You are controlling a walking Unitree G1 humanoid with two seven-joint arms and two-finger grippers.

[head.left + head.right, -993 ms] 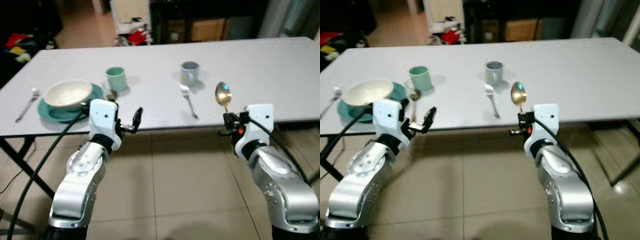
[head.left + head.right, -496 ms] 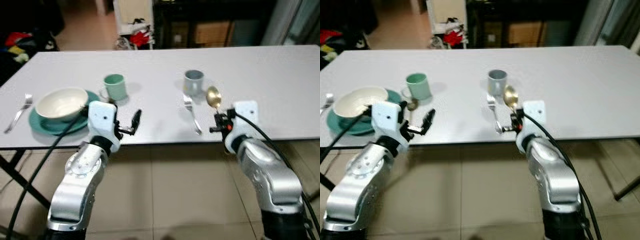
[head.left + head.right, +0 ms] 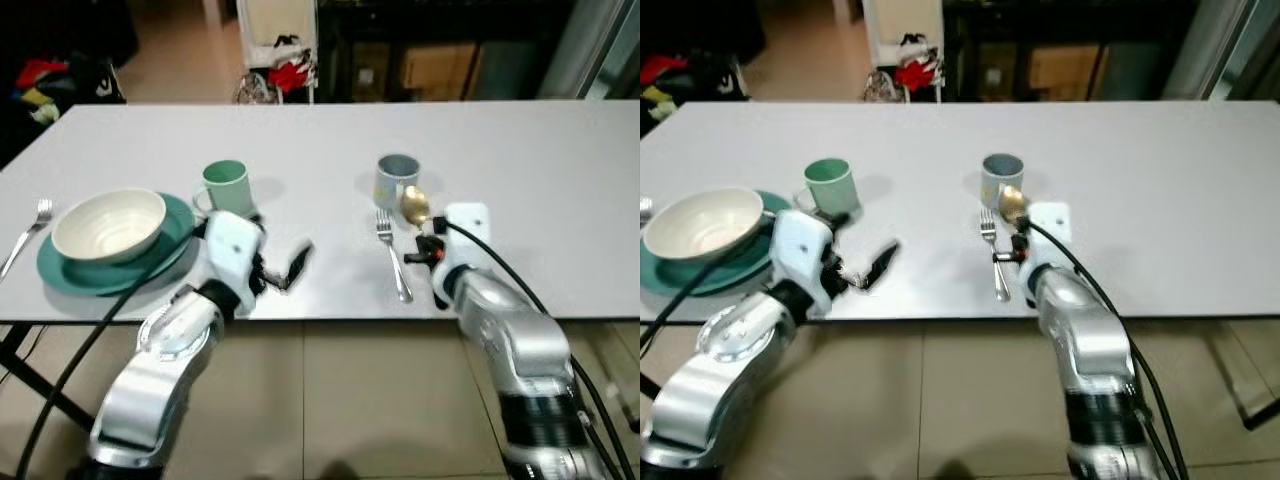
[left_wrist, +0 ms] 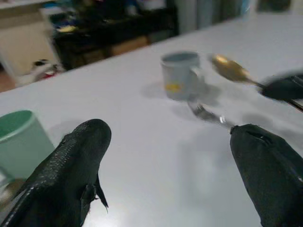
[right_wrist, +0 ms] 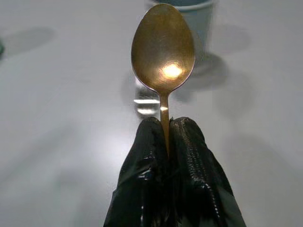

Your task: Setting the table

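I have the right gripper [image 5: 166, 137] pinched tight on the thin stem of the gold spoon [image 5: 163, 47], bowl pointing away from me, held above the white table [image 3: 540, 170] just beside the silver fork [image 3: 393, 256] and close in front of the grey mug [image 3: 397, 180]. As I read it, the step is to lay this spoon down by that fork to finish the middle setting. To do it well I would bring the wrist low and level so the whole spoon meets the table together, keep it parallel to the fork without touching it, and stay clear of the mug, which I think a careless nudge would slide on this smooth, slightly glossy tabletop. The spoon is polished metal with a bright highlight in its oval bowl, and the stem is narrow, so I expect it could twist between the soft black pads if I open unevenly; a slow release once it rests should settle it. The left gripper [image 3: 278, 272] hangs over the near edge with its fingers spread wide and nothing between them. Far to the left sit a green mug [image 3: 226, 187], a cream ceramic bowl [image 3: 108, 222] on a teal plate [image 3: 60, 272], and another fork [image 3: 30, 229] beside them.
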